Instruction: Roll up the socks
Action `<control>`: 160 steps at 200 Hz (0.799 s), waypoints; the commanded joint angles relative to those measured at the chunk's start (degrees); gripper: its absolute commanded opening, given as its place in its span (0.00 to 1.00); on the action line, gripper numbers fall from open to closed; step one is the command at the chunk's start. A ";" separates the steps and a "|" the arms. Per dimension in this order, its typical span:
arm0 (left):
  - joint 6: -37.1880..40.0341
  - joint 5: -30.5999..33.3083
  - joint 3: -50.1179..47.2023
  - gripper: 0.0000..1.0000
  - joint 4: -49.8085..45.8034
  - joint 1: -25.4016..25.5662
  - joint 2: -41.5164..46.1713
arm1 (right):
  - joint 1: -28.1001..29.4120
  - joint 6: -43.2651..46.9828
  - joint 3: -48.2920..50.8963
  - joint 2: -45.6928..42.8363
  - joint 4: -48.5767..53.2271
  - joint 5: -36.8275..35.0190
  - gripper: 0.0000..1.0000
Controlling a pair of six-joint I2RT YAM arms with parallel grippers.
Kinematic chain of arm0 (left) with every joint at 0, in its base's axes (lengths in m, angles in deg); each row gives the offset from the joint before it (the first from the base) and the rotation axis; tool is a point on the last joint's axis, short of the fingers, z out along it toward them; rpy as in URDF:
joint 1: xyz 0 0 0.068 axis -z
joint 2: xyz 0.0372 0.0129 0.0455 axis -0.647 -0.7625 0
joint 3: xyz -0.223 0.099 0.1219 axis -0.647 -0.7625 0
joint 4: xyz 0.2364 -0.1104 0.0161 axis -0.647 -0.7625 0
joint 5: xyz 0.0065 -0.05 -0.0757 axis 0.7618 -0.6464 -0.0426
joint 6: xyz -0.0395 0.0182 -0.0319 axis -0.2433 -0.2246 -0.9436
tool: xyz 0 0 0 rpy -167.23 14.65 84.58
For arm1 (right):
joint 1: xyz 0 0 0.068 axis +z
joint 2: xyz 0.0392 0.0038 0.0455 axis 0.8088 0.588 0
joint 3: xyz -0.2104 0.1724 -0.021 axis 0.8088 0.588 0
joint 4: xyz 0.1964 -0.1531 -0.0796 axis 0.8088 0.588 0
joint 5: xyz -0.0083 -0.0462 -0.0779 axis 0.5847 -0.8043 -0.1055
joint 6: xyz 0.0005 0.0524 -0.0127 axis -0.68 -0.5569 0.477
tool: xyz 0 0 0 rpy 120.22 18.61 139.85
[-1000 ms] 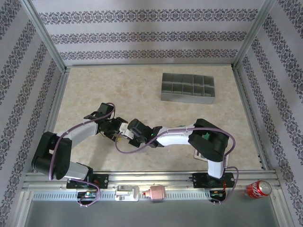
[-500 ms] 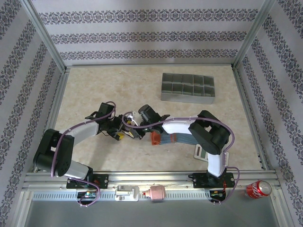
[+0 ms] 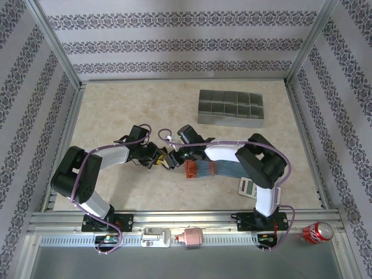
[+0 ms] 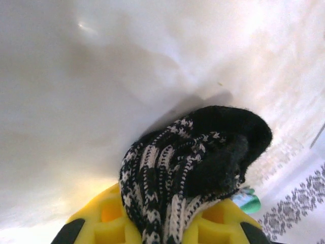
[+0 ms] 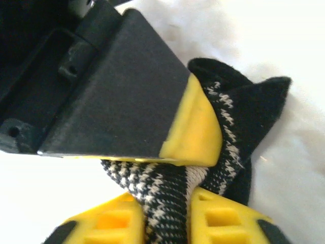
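Observation:
The black sock with beige stripes (image 4: 203,152) is bunched between both grippers at the table's middle left. My left gripper (image 4: 162,226) is shut on it, and the fabric bulges out past the yellow pads. In the right wrist view the same black sock (image 5: 167,193) fills the gap of my right gripper (image 5: 165,218), whose fingers press it from both sides. The left gripper's black finger with its yellow pad (image 5: 195,127) crosses just above. From above, the left gripper (image 3: 157,158) and right gripper (image 3: 173,156) meet tip to tip. The blue-teal sock (image 3: 224,170) lies flat beside them, orange cuff (image 3: 192,170) leftward.
A grey calculator (image 3: 247,186) lies by the right arm's base. A grey compartment tray (image 3: 231,107) stands at the back right. A red can (image 3: 317,232) and a small pink bottle (image 3: 192,237) rest on the front rail. Patterned walls close the table on three sides.
The left gripper has shut on the black sock. The right arm has swung back, uncovering the blue-teal sock and the calculator.

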 commanded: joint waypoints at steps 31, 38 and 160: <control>-5.74 0.50 5.11 0.00 0.42 0.85 3.06 | -3.68 -22.63 2.12 -21.16 12.63 -13.23 0.37; -7.34 -0.21 6.72 0.00 0.96 0.65 3.28 | -5.43 -26.93 2.73 -23.35 12.46 -11.90 0.37; -22.44 -6.99 22.69 0.00 6.73 -0.02 -5.40 | -9.35 -80.54 -3.03 -21.27 3.02 -4.68 0.79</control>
